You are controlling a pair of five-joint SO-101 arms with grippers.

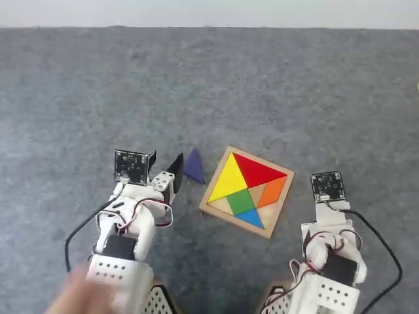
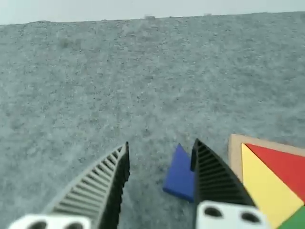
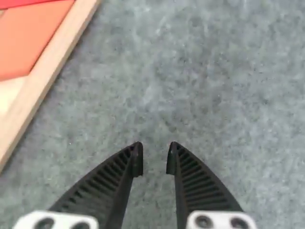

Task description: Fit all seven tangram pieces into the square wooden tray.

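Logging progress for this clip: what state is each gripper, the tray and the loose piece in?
left gripper: open, nothing held.
right gripper: narrowly open, nothing held.
wooden tray: partly filled, bare wood showing.
blue triangle: lying flat outside the tray.

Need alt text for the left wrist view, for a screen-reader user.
The left gripper, jaws open, is raised over a grey mat, with a blue tangram piece visible between the jaws, close to one of them. Beside it is a corner of the wooden tray, holding a red piece and a yellow piece.
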